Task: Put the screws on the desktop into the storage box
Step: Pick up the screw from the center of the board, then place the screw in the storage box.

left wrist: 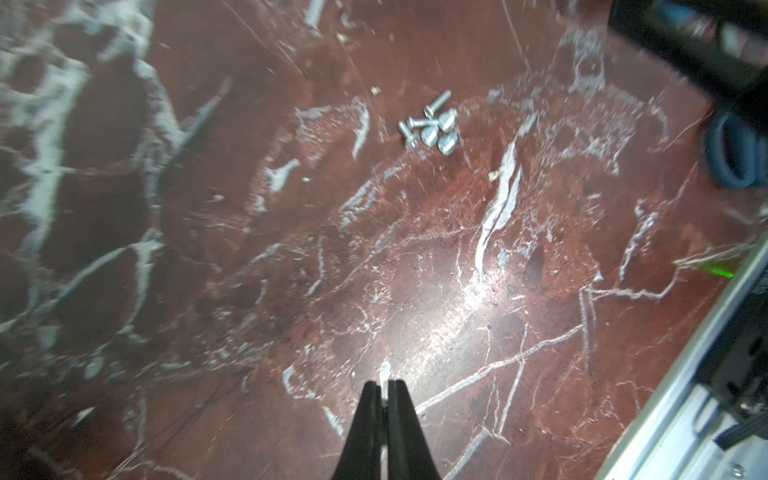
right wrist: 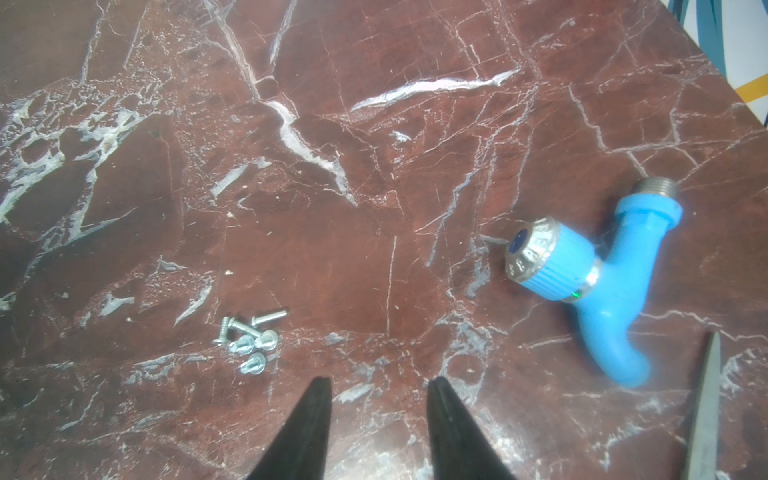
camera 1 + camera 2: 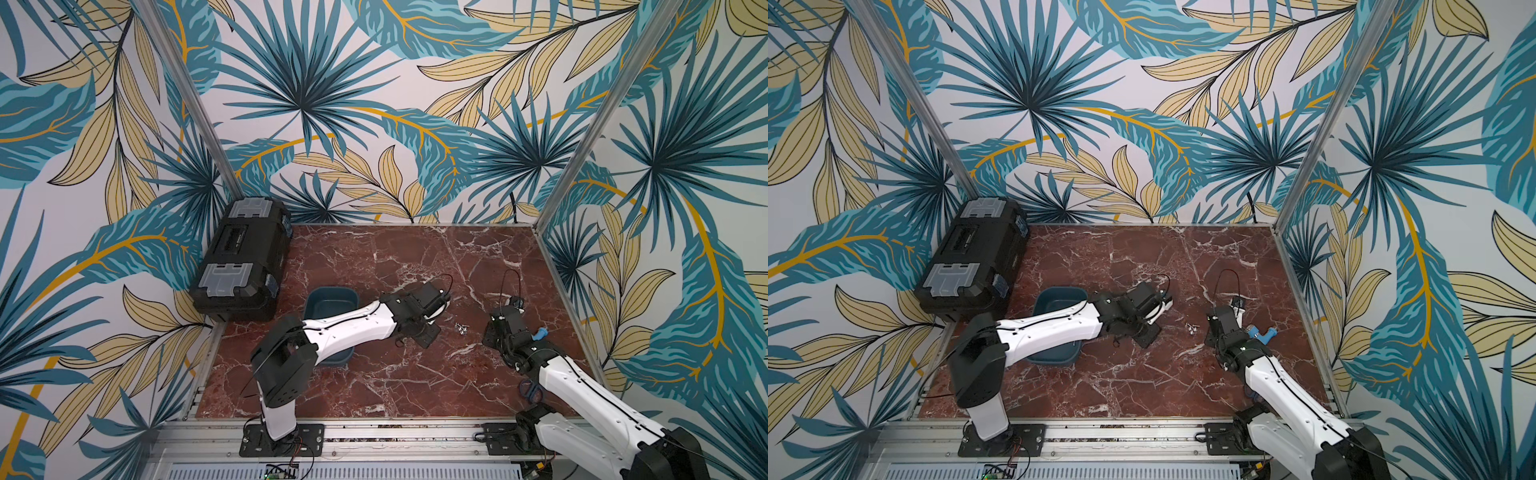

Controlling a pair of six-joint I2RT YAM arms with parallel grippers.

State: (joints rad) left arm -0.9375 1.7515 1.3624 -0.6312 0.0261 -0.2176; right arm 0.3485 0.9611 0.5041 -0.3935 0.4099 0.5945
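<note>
Bright, even light; left wrist view blurry w/ glare on desktop [image 1: 440, 324].

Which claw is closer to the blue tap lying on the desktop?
The right claw. The blue tap lies just ahead of its open jaws, off to one side. The left claw, pinching what looks like a screw, is beyond the loose screws, toward the storage box.

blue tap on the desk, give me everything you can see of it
The tap is bright blue plastic with a curved spout, a ribbed knob capped in silvery metal with a dark blue centre, and a grey threaded inlet. It lies on its side on the desktop, touching nothing else.
</note>
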